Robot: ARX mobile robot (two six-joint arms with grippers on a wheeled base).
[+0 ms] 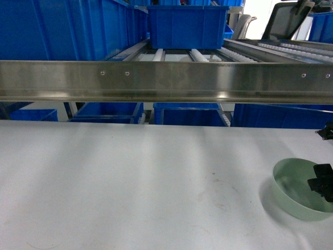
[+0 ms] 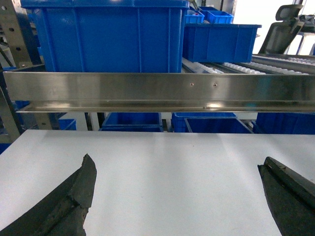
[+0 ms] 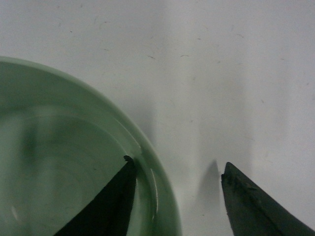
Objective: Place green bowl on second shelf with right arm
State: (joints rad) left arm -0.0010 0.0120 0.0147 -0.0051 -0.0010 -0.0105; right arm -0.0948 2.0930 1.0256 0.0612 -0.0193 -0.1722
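Green bowl (image 1: 301,188) sat on the white desk (image 1: 130,182), its rim straddled by the spread right gripper (image 3: 177,196), one finger (image 3: 106,206) inside the bowl, the other finger (image 3: 256,206) outside over the desk, nothing clamped, left gripper (image 2: 177,196) released, well apart.

A flat white bench (image 1: 130,182) spreads across the foreground, its top marked by faint scuffs and a dim ring stain near the middle – one thing rests directly on it, a small round pale mint-green bowl (image 1: 296,190) with a lighter inside, upright near the right edge – behind the bench runs a shiny stainless-steel rack rail (image 1: 166,80)
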